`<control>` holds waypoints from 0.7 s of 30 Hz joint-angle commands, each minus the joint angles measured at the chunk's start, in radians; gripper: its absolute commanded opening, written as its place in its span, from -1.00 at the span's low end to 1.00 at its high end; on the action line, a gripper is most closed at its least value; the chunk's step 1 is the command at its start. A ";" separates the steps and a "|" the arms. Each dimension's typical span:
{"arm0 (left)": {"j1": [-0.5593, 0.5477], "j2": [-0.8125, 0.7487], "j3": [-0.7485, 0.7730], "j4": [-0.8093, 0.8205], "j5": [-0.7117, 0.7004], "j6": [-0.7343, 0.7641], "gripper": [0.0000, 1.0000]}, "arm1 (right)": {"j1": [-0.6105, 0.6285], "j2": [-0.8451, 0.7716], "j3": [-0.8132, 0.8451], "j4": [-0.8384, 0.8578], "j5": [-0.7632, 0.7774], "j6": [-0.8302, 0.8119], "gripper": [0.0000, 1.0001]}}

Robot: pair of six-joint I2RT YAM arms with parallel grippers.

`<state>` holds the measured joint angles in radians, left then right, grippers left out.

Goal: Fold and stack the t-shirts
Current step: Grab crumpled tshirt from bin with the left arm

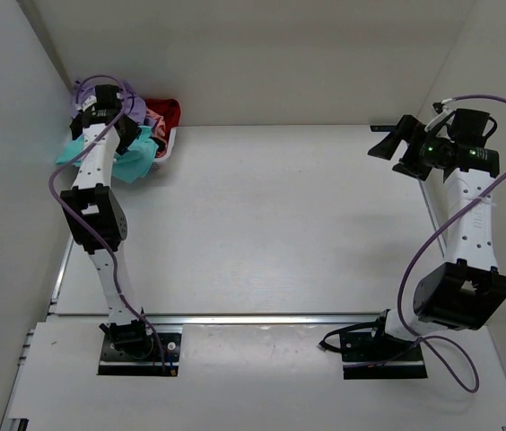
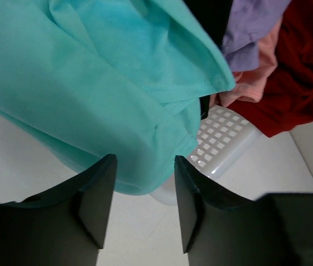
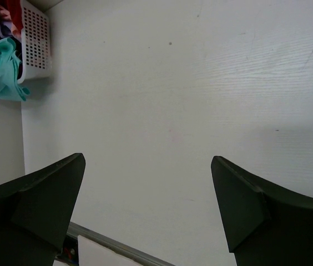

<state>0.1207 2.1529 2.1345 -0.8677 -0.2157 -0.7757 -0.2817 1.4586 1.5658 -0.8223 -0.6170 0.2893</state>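
Observation:
The teal t-shirt point(image 2: 90, 83) hangs over the rim of the white slotted basket point(image 2: 223, 144) at the far left corner. Behind it lie lavender point(image 2: 251, 27), pink point(image 2: 256, 77), red point(image 2: 306, 72) and black point(image 2: 212, 16) shirts. My left gripper point(image 2: 144, 160) is open, its fingertips on either side of the teal shirt's lower fold, not shut on it. In the top view it point(image 1: 123, 126) hovers over the teal shirt point(image 1: 136, 157). My right gripper point(image 3: 148, 160) is wide open and empty above bare table at the far right point(image 1: 396, 144).
The basket point(image 1: 165, 148) sits against the back wall in the left corner, with white walls close on the left and behind. The white table point(image 1: 271, 224) spreads between the arms. A metal rail point(image 1: 262, 317) runs along the near edge.

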 commanded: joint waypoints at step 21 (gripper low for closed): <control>-0.001 0.053 0.334 -0.084 0.144 -0.054 -1.00 | 0.019 -0.007 0.083 0.042 0.054 -0.056 -0.11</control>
<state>0.1337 2.2818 2.3661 -0.9562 -0.1215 -0.8169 -0.2890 1.4971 1.6409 -0.8162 -0.5800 0.2680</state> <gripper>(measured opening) 0.020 0.430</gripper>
